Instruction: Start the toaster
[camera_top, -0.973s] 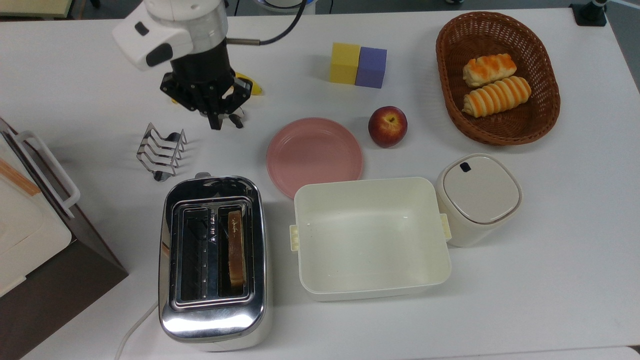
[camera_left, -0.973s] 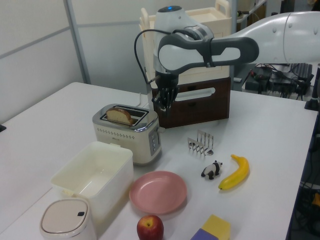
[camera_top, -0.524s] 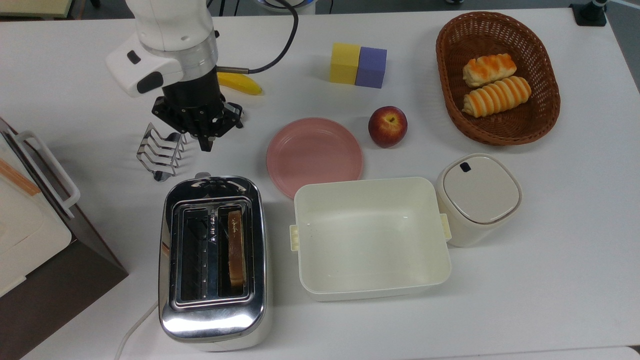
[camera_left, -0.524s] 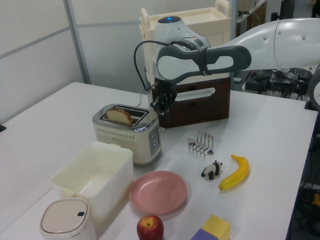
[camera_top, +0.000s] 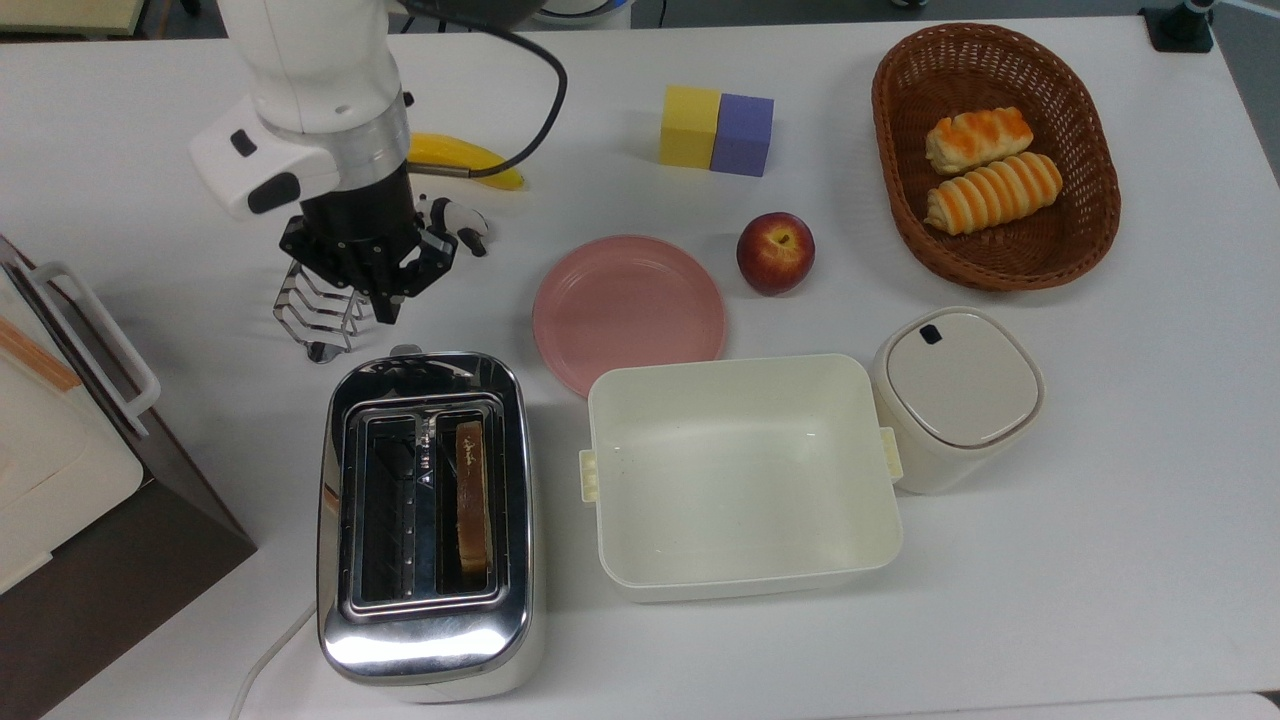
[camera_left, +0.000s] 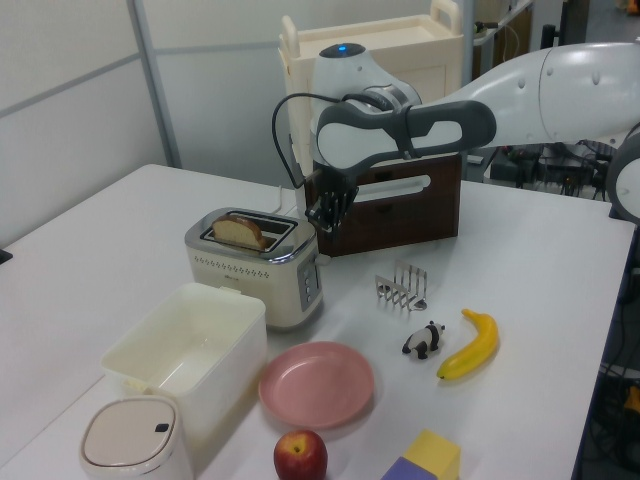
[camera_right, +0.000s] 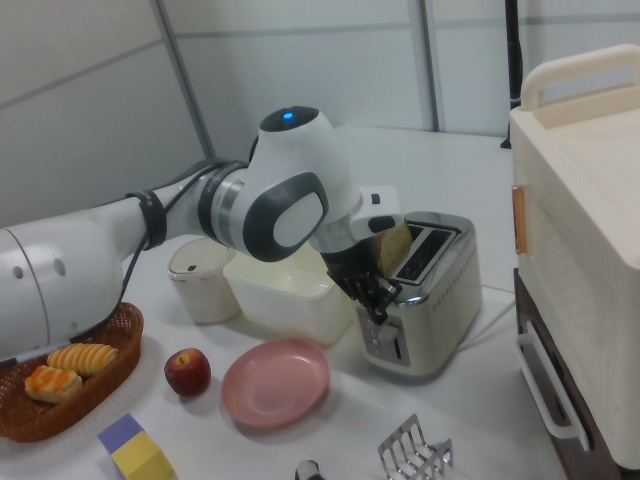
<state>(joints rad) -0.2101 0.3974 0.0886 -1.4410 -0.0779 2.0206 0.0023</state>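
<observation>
We take the toaster (camera_top: 425, 520) as our landmark: it stands on the table (camera_top: 1100, 500) with one slice of bread (camera_top: 471, 495) riding high in a slot, so the lever at its end face (camera_left: 309, 283) is, we judge, not yet pressed. Over the last second the hand (camera_top: 385, 310) has travelled from open table near the banana (camera_top: 470, 160) toward the toaster's lever end, and now hangs above the wire rack (camera_top: 318, 318), just short of the chrome rim. In the left view the hand (camera_left: 323, 221) sits just above and beside that end face. The fingers look drawn together into one narrow tip, holding nothing. We read this as the approach nearly finished, with only the drop onto the lever left.

Room is tight: the wire rack lies just beyond the toaster's lever end, the brown-and-white box appliance (camera_top: 60, 470) flanks the toaster on the top view's left, and the cream tub (camera_top: 740, 470) stands on the toaster's other side. The way in from above is open
</observation>
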